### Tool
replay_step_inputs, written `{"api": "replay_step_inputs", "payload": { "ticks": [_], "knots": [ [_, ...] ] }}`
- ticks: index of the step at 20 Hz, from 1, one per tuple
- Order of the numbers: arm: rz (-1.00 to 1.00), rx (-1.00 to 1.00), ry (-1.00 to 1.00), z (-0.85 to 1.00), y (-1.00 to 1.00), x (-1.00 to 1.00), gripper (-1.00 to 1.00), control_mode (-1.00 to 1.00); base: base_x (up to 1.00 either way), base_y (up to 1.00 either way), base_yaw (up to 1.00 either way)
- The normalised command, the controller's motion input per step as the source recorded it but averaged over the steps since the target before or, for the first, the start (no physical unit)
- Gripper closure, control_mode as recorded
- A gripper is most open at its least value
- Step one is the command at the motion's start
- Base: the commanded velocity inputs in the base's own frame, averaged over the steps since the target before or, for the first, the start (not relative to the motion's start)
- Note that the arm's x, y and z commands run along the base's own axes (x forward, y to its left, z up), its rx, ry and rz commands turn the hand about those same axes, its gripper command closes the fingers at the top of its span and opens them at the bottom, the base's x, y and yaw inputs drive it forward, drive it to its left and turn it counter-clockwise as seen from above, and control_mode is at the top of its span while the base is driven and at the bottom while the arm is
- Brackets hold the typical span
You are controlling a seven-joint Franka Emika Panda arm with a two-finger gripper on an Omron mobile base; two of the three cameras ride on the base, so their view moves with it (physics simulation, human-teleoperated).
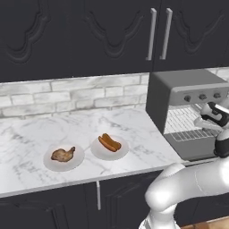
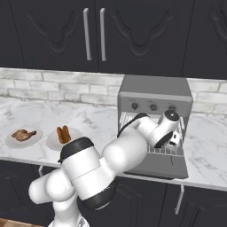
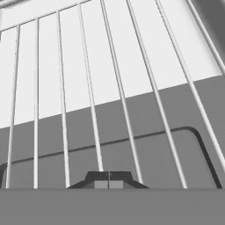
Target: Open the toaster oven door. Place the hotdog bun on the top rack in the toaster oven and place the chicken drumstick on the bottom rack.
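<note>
The toaster oven (image 1: 188, 85) stands on the counter, right of the plates, its door (image 1: 197, 151) folded down flat and open. Two wire racks show inside, the top rack (image 1: 181, 115) above the bottom rack (image 1: 190, 135). My gripper (image 1: 211, 127) hangs shut and empty in front of the opening, just over the lower rack's front edge. In the hand view its fingertips (image 3: 109, 179) press together above rack wires (image 3: 123, 101), with the door window (image 3: 167, 149) beneath. The hotdog bun (image 1: 109, 143) lies on a white plate, and the chicken drumstick (image 1: 63, 154) on another plate to its left.
Both plates (image 1: 95, 151) sit near the marble counter's front edge (image 1: 89, 179), left of the oven. A brick backsplash and dark upper cabinets (image 1: 89, 36) run behind. My arm's elbow (image 2: 88, 168) bulks low in front of the counter.
</note>
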Motion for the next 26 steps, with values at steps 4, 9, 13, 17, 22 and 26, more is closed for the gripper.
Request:
{"api": "replay_step_inputs", "payload": {
  "ticks": [4,9,13,17,22,26],
  "knots": [
    [0.0,0.0,0.02,-0.91,-0.8,-1.0,1.0,-1.0,0.0,0.0,0.0],
    [0.0,0.0,0.0,-0.95,-0.82,-1.0,1.0,-1.0,0.0,0.0,0.0],
    [0.0,0.0,0.0,-0.99,-0.72,-1.0,1.0,-1.0,0.0,0.0,0.0],
    [0.0,0.0,0.0,-0.99,-0.6,-1.0,1.0,-1.0,0.0,0.0,0.0],
    [0.0,0.0,0.0,-0.97,-0.57,-1.0,1.0,-1.0,0.0,0.0,0.0],
    [-0.03,0.0,0.0,-0.98,-0.5,-1.0,1.0,-1.0,0.0,0.0,0.0]
  ]
}}
